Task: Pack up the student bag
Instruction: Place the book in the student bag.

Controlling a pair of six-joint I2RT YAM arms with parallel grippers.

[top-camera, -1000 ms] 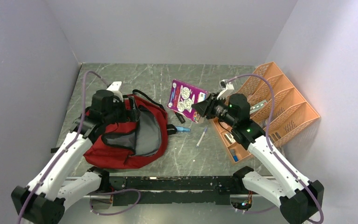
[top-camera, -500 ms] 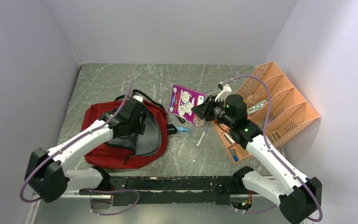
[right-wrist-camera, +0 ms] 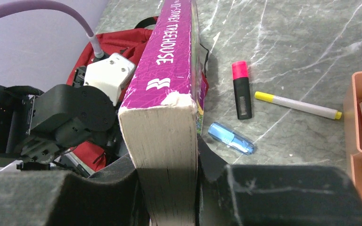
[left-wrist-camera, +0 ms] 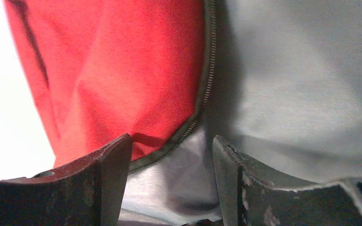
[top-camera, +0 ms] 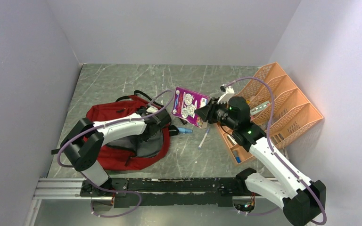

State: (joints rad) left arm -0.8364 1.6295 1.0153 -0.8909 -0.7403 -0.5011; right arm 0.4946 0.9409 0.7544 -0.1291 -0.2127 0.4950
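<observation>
Right end effector grasps a thick purple paperback, spine lettered "TREEHOUSE". Left end effector hangs released over the zipper and grey lining of the dark red fabric backpack.

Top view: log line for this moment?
right gripper: shut on purple book | left gripper: open at red backpack zipper edge | book not packed

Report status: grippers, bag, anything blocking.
Left gripper open, jaws astride the zipper edge of the student bag. Right gripper shut on purple book. Left arm lies across the bag's opening.
</observation>
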